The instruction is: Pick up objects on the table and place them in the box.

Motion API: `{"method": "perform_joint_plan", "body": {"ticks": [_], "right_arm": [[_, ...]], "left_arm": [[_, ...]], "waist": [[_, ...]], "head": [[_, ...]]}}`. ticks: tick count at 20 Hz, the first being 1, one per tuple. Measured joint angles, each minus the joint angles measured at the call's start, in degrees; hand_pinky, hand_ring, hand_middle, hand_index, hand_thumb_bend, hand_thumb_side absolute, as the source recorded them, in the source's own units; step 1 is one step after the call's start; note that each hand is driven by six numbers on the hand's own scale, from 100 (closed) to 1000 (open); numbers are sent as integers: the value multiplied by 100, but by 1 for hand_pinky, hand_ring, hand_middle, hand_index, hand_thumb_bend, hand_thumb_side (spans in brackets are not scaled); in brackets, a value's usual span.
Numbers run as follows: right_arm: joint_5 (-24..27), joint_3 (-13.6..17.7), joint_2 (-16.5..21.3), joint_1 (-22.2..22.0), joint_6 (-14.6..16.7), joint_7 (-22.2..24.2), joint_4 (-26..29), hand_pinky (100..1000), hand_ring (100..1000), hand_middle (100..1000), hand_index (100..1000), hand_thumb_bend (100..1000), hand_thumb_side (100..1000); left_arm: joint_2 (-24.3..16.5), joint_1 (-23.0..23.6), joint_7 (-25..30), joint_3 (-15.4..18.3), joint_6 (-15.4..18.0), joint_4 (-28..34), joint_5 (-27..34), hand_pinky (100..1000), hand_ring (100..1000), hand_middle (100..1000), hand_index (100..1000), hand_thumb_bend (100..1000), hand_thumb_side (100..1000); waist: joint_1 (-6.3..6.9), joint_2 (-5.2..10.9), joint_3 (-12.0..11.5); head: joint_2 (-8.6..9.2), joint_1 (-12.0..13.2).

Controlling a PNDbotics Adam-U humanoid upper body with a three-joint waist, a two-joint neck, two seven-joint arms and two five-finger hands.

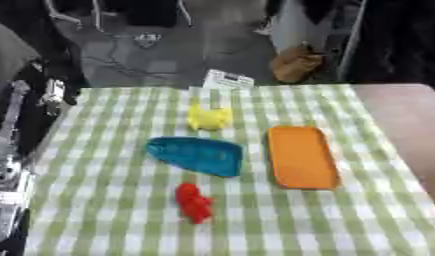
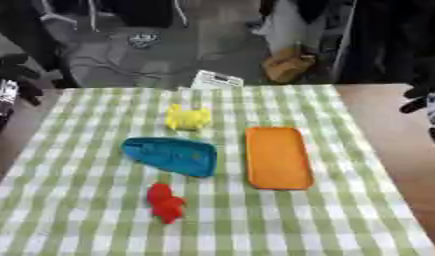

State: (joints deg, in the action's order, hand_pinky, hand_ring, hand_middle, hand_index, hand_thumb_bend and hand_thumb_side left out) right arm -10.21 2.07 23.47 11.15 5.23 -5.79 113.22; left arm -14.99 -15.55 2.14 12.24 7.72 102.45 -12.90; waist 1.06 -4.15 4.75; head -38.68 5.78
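Looked down on a tabletop [image 1: 107, 220] under a green-and-white checked cloth [image 2: 360, 210], bare wood showing past the cloth's right edge.

Lay in a loose cluster at mid-cloth: a yellow toy [image 1: 208, 118] farthest back, a teal boat-shaped tray [image 1: 197, 155] just in front of it, a small red toy [image 1: 193, 201] nearer still, close to the tray's front edge but apart from it. Lay to the right of the teal tray, with a strip of cloth between them, an orange rectangular tray [image 1: 301, 156], long side running front to back, empty inside. Touched nothing else, none of the four.

Stood at the far edge of the cloth, behind the yellow toy, a white card [image 1: 227, 79].

Spread wide and bare on all sides of the cluster: open cloth along the near edge, down the left side, and to the right of the orange tray up to the wood.

Hung at the left border of the left eye view, off the cloth's left edge, the left arm [image 1: 9, 150], silver and black; could not tell how its robot hand was set. Showed at the right border of the right eye view, over the bare wood, well apart from the trays, the right robot hand [image 2: 428, 112], only dark fingers visible; could not tell whether clenched or released. Held nothing that could be seen.
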Motion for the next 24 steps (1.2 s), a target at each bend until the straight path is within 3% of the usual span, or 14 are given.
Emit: {"method": "perform_joint_plan", "body": {"ticks": [12, 19, 20, 24], "right_arm": [[-5, 0, 0, 0, 0, 0, 0, 514, 585, 733, 745, 100, 683], [-6, 0, 0, 0, -1, 0, 0, 513, 585, 733, 745, 100, 683], [-6, 0, 0, 0, -1, 0, 0, 513, 585, 733, 745, 100, 683], [-6, 0, 0, 0, -7, 6, 0, 513, 585, 733, 745, 100, 683]], "left_arm": [[0, 1, 273, 0, 135, 12, -101, 458, 513, 601, 859, 100, 744], [-21, 1, 959, -2, 504, 72, -299, 471, 515, 608, 872, 100, 720], [-49, 1, 1064, -3, 571, 72, -333, 482, 516, 613, 872, 100, 682], [-371, -6, 1642, -165, 1021, 14, -496, 498, 518, 616, 869, 100, 642]], "waist": [[0, 0, 5], [0, -2, 1], [0, -4, 2], [0, -4, 24]], "head": [[0, -1], [0, -5], [0, -6], [1, -19]]}}
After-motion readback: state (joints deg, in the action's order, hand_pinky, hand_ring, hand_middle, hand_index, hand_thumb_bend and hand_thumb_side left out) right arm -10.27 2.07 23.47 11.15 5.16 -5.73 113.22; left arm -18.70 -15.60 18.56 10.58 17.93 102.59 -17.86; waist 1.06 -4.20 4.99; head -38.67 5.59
